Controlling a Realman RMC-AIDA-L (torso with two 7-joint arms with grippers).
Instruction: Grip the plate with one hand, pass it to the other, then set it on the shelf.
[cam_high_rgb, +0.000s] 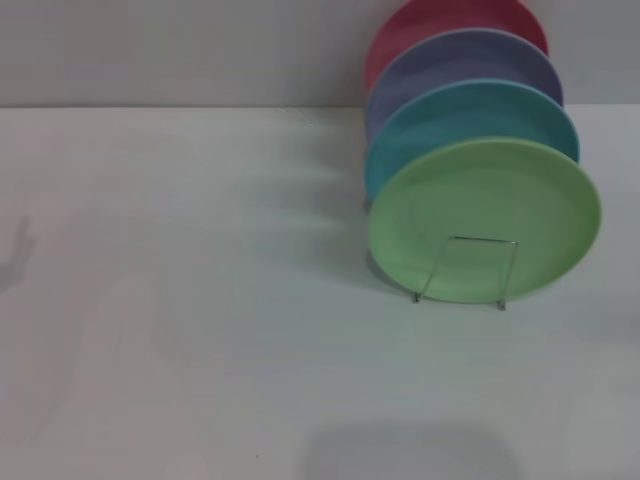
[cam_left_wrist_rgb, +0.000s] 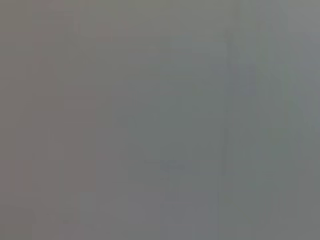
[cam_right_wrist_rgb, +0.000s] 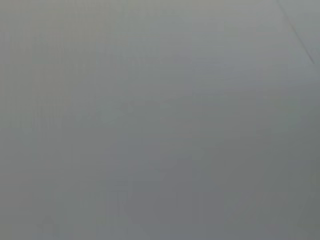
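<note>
- The surface (cam_high_rgb: 200, 330) is a plain white top reaching to the wall at the far edge; most of it is bare, and all the things stand near its far right corner.
- Four plates stand on edge in a row running from the far edge toward the robot: a red plate (cam_high_rgb: 440, 25) at the back, then a lavender plate (cam_high_rgb: 470, 60), a turquoise plate (cam_high_rgb: 480, 110), and the light green plate (cam_high_rgb: 485, 205) at the front.
- The green plate is upright in the shelf (cam_high_rgb: 470, 268), whose front wire loop shows against the plate's lower face, feet resting on the surface.
- Neither gripper shows in any view; both wrist views give only a flat grey field, so I cannot tell whether either is wide or narrow.
- Judged from this, the plate is already set in the shelf, and nothing is being held. The task looks finished, with the arms away.
</note>
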